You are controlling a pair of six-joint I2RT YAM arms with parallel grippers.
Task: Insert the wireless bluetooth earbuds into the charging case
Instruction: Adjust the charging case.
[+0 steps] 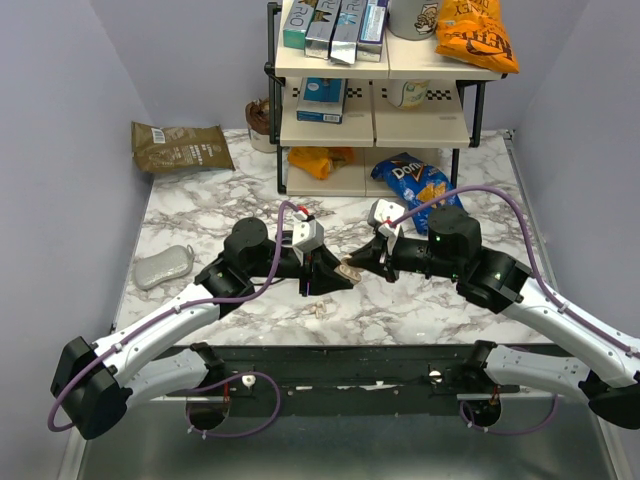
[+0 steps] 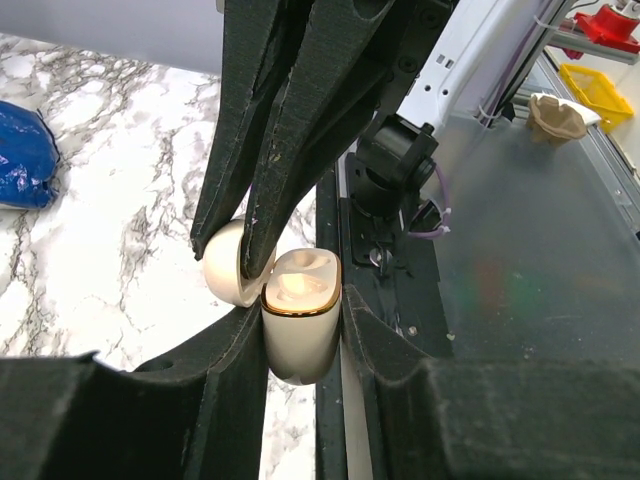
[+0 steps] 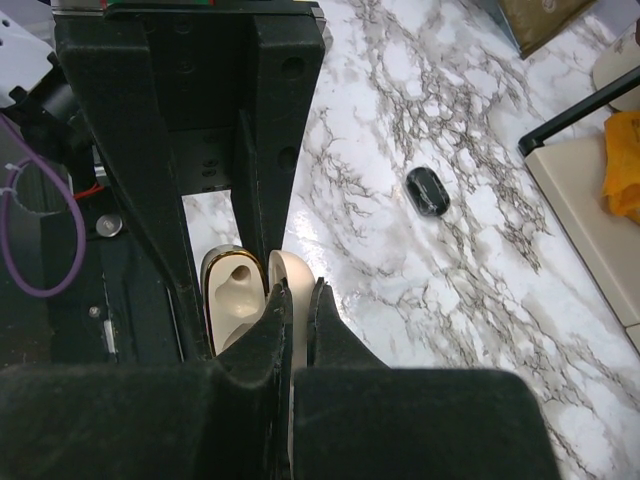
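Two sets of fingers meet tip to tip over the middle of the marble desk (image 1: 200, 210), and the charging case (image 1: 348, 270) sits right between them. The left fingers (image 2: 228, 352) are clamped on the case's lower half, one on each flank. The beige body lies tipped over in the grip with its gold-rimmed mouth turned toward the right fingers. The right fingers (image 3: 322, 318) are squeezed almost together on the lid (image 3: 283, 285), which is pinched by its edge and swung back on the hinge, so the case stands wide open. In the left wrist view those right fingers come down from above onto the lid, just beside one left fingertip. A moulded hollow shows inside the body, pale and glossy.

Out on the desk, one black oval object lies alone on the marble, off to the far side of the right fingers and well apart from the case. Two small pale buds (image 1: 320, 308) lie just on the near side of the left fingers; they are too small to make out any further. Beyond both sets of fingers, a blue crisp bag (image 1: 415, 180) lies at the foot of the shelf rack (image 1: 420, 130).
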